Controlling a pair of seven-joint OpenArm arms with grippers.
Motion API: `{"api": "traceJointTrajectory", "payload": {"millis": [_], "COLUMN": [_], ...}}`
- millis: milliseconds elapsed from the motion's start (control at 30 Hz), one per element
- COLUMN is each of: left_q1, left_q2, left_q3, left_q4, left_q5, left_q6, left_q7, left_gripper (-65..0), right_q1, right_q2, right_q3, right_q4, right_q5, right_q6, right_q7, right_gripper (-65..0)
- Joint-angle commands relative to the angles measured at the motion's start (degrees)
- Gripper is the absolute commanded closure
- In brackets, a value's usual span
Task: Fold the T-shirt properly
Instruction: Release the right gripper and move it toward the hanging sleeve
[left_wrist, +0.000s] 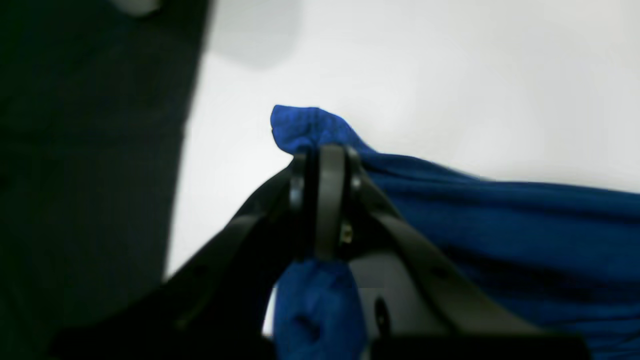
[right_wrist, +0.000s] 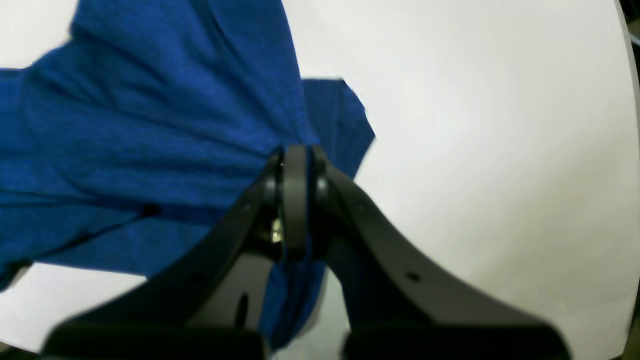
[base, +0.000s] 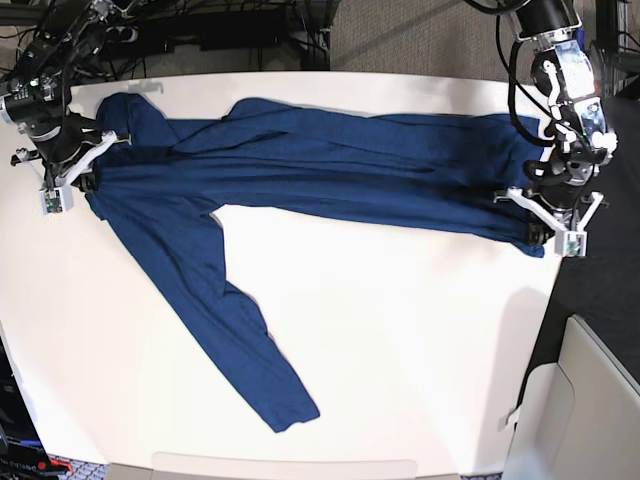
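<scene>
The dark blue T-shirt (base: 350, 170) lies stretched sideways across the far half of the white table (base: 400, 340). One long sleeve (base: 230, 330) trails diagonally toward the front. My left gripper (base: 535, 232) is at the right end of the shirt, near the table's right edge. In the left wrist view it (left_wrist: 325, 155) is shut on a bunched fold of the blue cloth (left_wrist: 500, 220). My right gripper (base: 85, 185) is at the shirt's left end. In the right wrist view it (right_wrist: 295, 157) is shut on the blue cloth (right_wrist: 150, 125).
The table's right edge runs just beside my left gripper, with dark floor (left_wrist: 90, 150) beyond it. A pale box (base: 590, 400) stands off the front right corner. Cables and dark gear (base: 200, 25) lie behind the table.
</scene>
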Motion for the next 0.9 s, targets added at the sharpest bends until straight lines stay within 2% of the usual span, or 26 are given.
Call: {"api": "traceJointTrajectory", "payload": {"millis": [0,133,500,533,600,733,800,867], "left_q1": [-0.7,1.0,2.0,1.9,1.8,1.7,1.7,1.7], "left_q2": [-0.8,-1.0,-0.8,-0.8,-0.8,-1.1,-1.1,-1.1], "left_q3": [-0.6,-1.5,-1.0,-1.0,-1.0,-0.9,-1.0,-1.2], "left_q4": [1.2,1.2,-0.9,-1.7,-3.7,-4.2,-4.0,-3.9], "left_q5": [-0.3,-0.3,-0.3,-0.3,-0.1,-0.1,-0.2,-0.2], "left_q6": [0.3,0.3,0.3,0.3,0.3,0.3,0.3,0.3], "left_q7": [-1.4,-1.2,6.3,6.3,6.4,8.5,9.6,9.7], "left_gripper": [-0.3,-0.3,-0.4,-0.5,-1.8,-9.5,-14.8,-18.9], "right_q1": [0.1,-0.4,-1.4,-1.6,-1.7,-2.1,-1.4,0.9], "right_q2": [1.0,1.0,0.9,1.0,1.0,1.1,1.1,0.9], "right_q3": [0.7,1.1,1.0,1.1,1.1,1.4,2.8,4.0], "right_q4": [1.2,1.2,0.7,0.7,0.8,1.0,1.1,1.1], "right_q5": [1.4,2.7,2.4,2.4,2.4,2.5,2.6,2.6], "right_q6": [-0.1,-0.1,-0.1,-0.1,-0.1,-0.1,-0.1,-0.1], "right_q7": [1.1,1.1,-0.4,-0.2,-0.4,-0.2,-0.1,-0.1], "right_gripper": [-0.2,-0.2,-1.0,-2.5,-10.6,-26.7,-28.9,-27.8]}}
